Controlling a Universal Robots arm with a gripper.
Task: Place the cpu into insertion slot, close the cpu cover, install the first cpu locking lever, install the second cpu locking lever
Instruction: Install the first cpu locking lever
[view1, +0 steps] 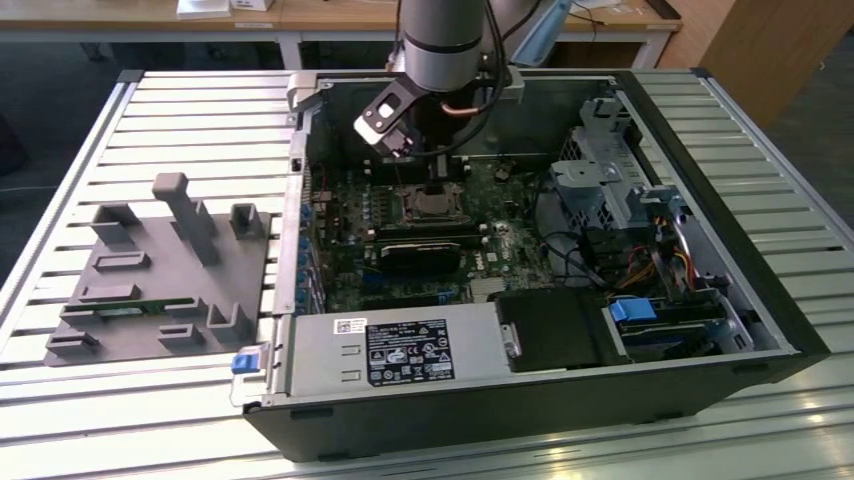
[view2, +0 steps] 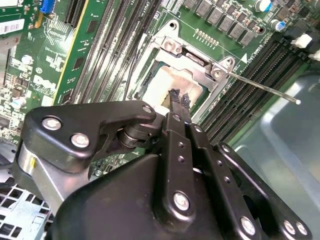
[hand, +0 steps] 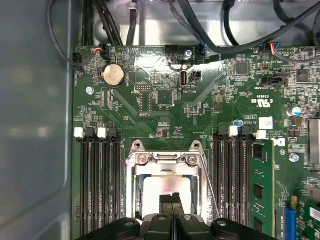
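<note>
Grey slatted metal counter (view1: 200, 110) carries an open black computer case (view1: 534, 420), lying on its side. On the exterior view's left of it sits a grey moulded fixture tray (view1: 147, 290).

Arm (view1: 441, 40) comes in from the far edge and reaches down into the case, over the upper part of the green motherboard (hand: 150, 100). Silver power supply box (view1: 387, 350) sits at the case's near edge.

Insertion slot (view1: 434, 205) is directly under the tool in the exterior view, between two banks of black memory slots (hand: 100, 180).

Cpu cover (hand: 134, 185) looks to lie flat over the slot in both wrist views; silvery frame, square window. Cpu (hand: 157, 187) is seated in the slot, its pale metal face showing through that window.

One thin locking lever (view2: 260, 87) runs out from a corner of the cover across the memory slots in the second wrist view, its free end unlatched.

Jaws: closed finger against finger, no gap seen, nothing gripped between them. Fingertips (view2: 175, 97) are over the cpu's face inside the window, at or just above it; contact cannot be confirmed.

Coin cell (hand: 113, 75) is on the board beyond the slot, well apart.
</note>
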